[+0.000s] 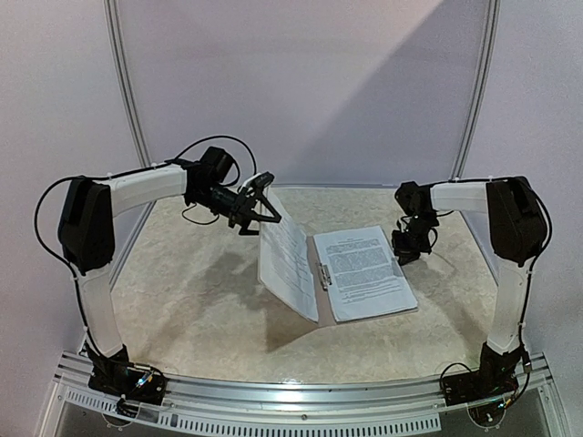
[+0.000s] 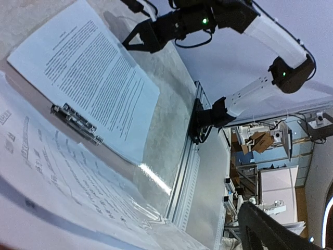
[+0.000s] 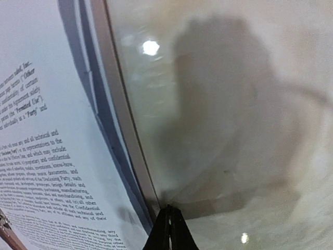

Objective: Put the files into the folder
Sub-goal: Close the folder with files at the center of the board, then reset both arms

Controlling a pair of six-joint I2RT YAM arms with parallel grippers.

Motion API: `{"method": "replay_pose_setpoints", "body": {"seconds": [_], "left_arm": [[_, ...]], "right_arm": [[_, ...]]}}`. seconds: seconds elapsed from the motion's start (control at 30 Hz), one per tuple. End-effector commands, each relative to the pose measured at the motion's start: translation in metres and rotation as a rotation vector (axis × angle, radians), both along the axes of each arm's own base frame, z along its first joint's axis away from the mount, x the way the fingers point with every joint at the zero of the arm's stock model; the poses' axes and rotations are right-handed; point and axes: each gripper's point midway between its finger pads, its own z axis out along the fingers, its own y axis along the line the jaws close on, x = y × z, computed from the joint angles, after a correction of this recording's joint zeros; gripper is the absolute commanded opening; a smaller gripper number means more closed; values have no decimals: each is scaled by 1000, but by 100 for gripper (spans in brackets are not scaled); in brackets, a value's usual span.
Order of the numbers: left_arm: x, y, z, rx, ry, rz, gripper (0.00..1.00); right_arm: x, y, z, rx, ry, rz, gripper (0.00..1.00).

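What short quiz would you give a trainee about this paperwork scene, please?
1. True or false: the right claw is wide open.
2. Which side's sheet is tilted up off the table: A left, B right, C neither?
3. What silver part lies between the tilted sheet and the flat one?

Key: 1 false, it is shut. 2 A. 3 the clip.
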Motion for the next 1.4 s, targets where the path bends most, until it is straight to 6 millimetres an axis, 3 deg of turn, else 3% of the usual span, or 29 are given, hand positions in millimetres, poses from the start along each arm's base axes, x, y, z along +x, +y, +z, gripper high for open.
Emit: {"method": "replay_pose_setpoints", "body": {"seconds": [0.0,0.17,0.33,0.47,0.6,0.8,0.97,1.1,1.23,1.37], "left_arm": [[6,-9,31,-45,-106,-7,99],[11,-18,28,-30,-120,-1,99],[6,-39,44,-42,-175,-30,99],[5,-49,36,-23,-195,-37,100],[2,-60,14,14,-178,-65,100],[-4,-77,-16,52,-165,-107,99],[-9,-98,-43,90,-181,-147,100],[-4,-100,-36,88,-191,-149,100],[19,-75,7,79,-294,-90,100],[54,-4,30,224,-463,35,100]], "right_arm": [[-45,50,-36,114,177,73,4],[-47,99,-29,181,152,134,4],[-41,143,-22,251,114,171,4],[-35,162,-16,295,91,182,4],[-31,167,-12,310,77,186,5],[-25,152,4,255,25,172,6],[-13,122,25,181,-49,124,6],[-3,84,53,68,-127,75,8],[9,42,88,-32,-231,26,11],[16,24,139,-66,-425,55,27]]}}
